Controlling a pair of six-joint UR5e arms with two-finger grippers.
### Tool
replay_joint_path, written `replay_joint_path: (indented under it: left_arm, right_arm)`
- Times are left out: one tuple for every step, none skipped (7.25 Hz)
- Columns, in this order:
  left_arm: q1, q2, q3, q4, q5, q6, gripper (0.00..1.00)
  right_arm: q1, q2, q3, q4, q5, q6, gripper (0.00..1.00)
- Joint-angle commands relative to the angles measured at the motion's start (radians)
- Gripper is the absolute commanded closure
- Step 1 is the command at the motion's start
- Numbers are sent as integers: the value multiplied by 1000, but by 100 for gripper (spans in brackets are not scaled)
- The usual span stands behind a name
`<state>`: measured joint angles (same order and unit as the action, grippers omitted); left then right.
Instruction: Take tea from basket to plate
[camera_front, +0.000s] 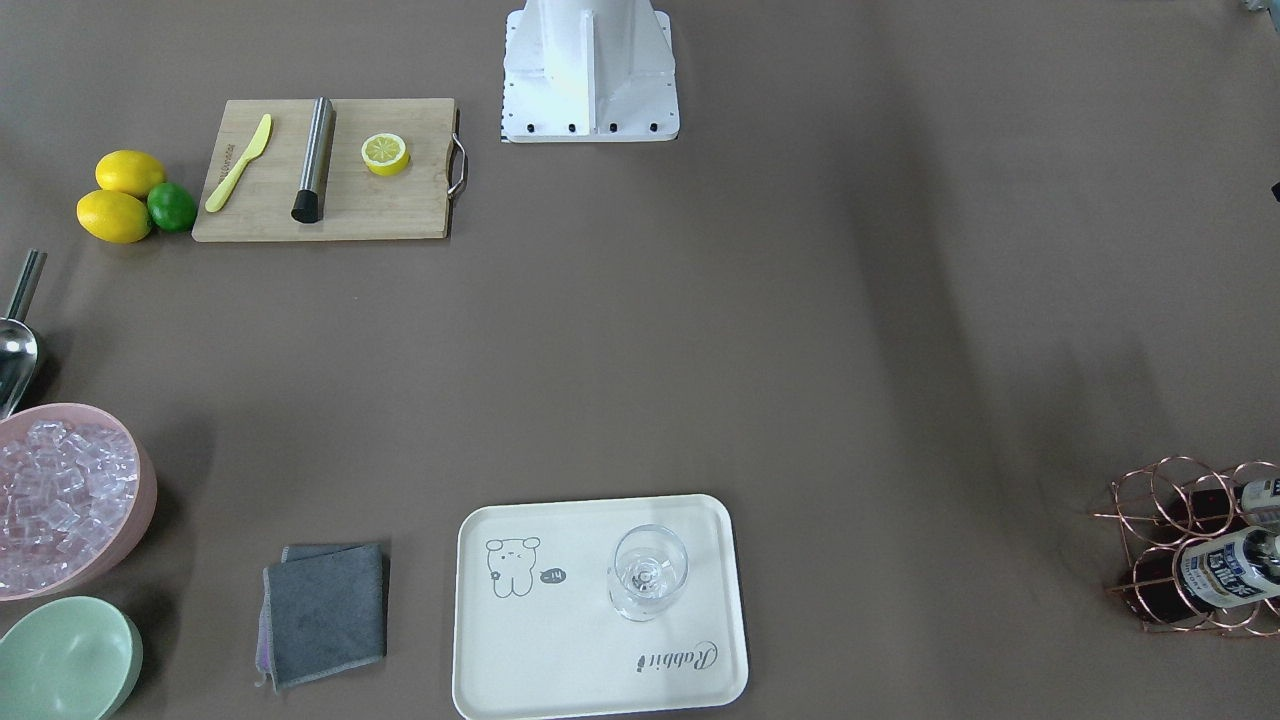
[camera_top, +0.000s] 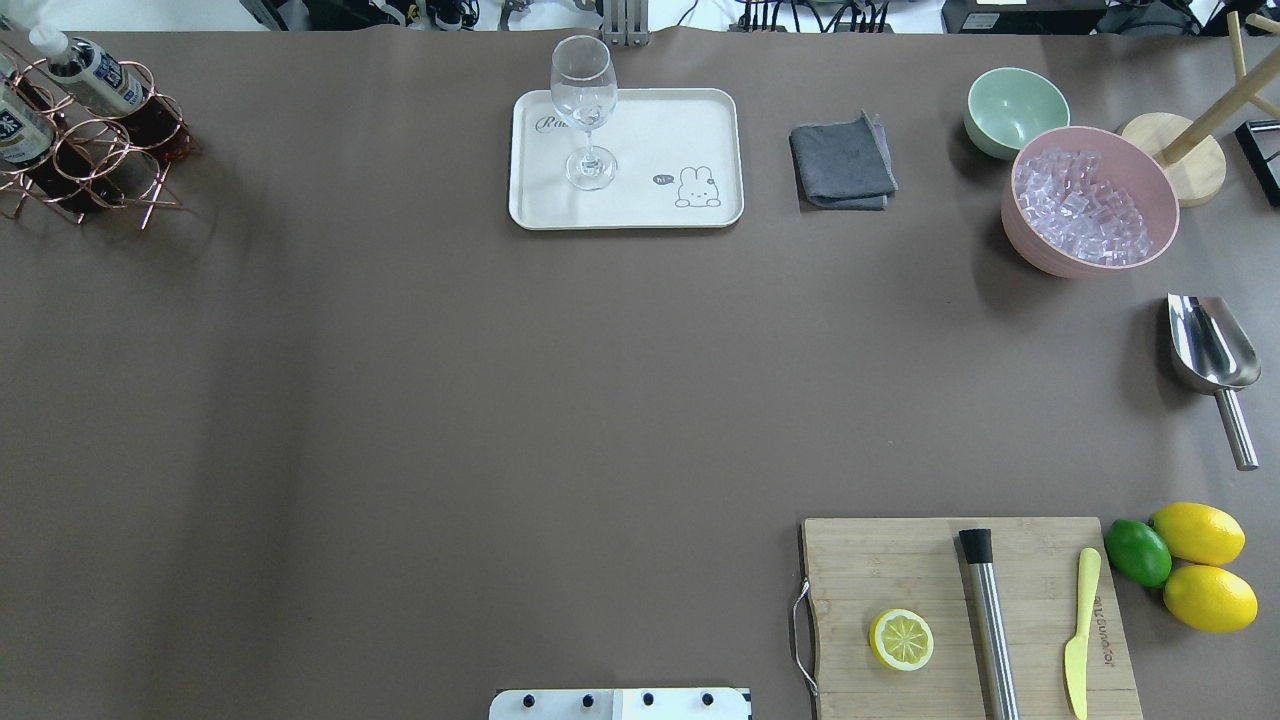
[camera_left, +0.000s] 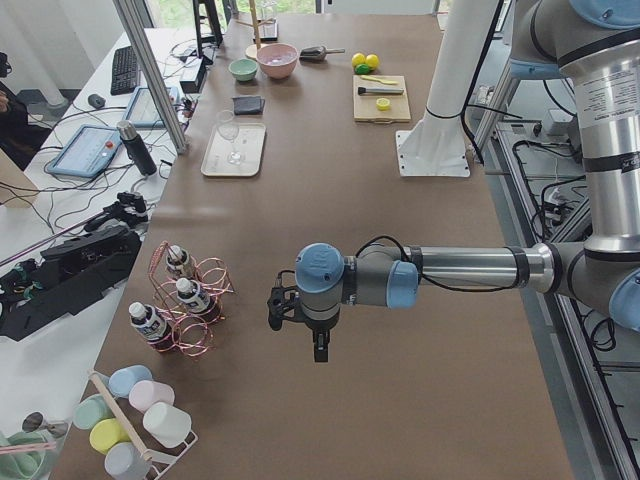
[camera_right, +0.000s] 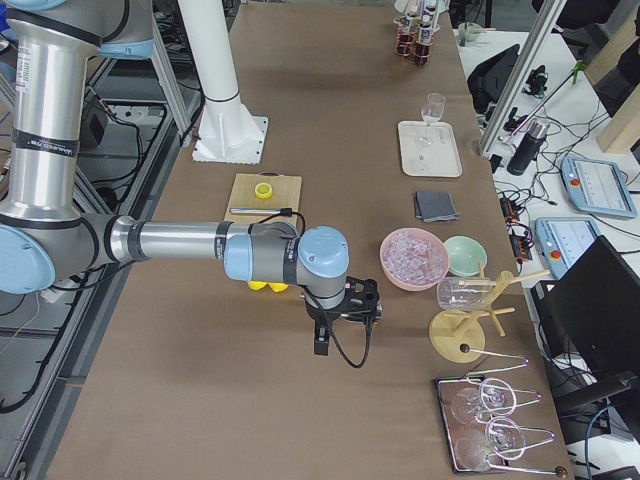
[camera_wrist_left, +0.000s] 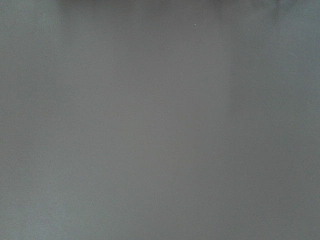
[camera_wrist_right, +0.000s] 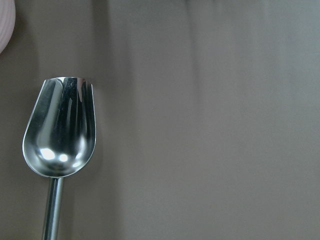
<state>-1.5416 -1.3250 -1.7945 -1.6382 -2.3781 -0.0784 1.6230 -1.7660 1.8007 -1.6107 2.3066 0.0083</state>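
Observation:
The basket (camera_top: 110, 170), a copper wire carrier, stands at the table's far left corner and holds three tea bottles, such as one (camera_top: 95, 75) with a white cap. It also shows in the front view (camera_front: 1150, 500) and the exterior left view (camera_left: 205, 335). The plate (camera_top: 650, 120), a cream tray, lies at the far middle with a clear stemmed glass (camera_top: 584, 100) on it. My left gripper (camera_left: 319, 350) hangs above bare table to the side of the basket. My right gripper (camera_right: 322, 346) hangs near the pink bowl. I cannot tell whether either is open.
A grey cloth (camera_top: 842, 165), a pale green bowl (camera_top: 1015, 108), a pink bowl of ice (camera_top: 1090, 200) and a steel scoop (camera_top: 1210, 345) lie at the right. A cutting board (camera_top: 960, 610) holds a lemon half, a steel rod and a knife; lemons and a lime (camera_top: 1136, 551) lie beside it.

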Motion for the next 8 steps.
replay_joint_path:
  left_arm:
    - [0,0,4,0,0,0,2]
    - [1,0,4,0,0,0,2]
    - [1,-2,1,0,0,0,2]
    - [1,0,6,0,0,0,2]
    - [1,0,7,0,0,0,2]
    - [1,0,12,0,0,0,2]
    - [1,0,12,0,0,0,2]
    - [1,0,15,0,0,0,2]
  right_arm:
    - [2,5,0,0,-4,-2,0]
    - [2,2,-1,0,-4,-2,0]
    - [0,2,-3,0,-4,-2,0]
    - [0,2,-3,0,-6,-2,0]
    - [0,2,-9,0,-10,-2,0]
    - [0,3,-9,0,-9,-2,0]
    - [0,3,-9,0,-9,-2,0]
    - [0,5,-9,0,-9,-2,0]
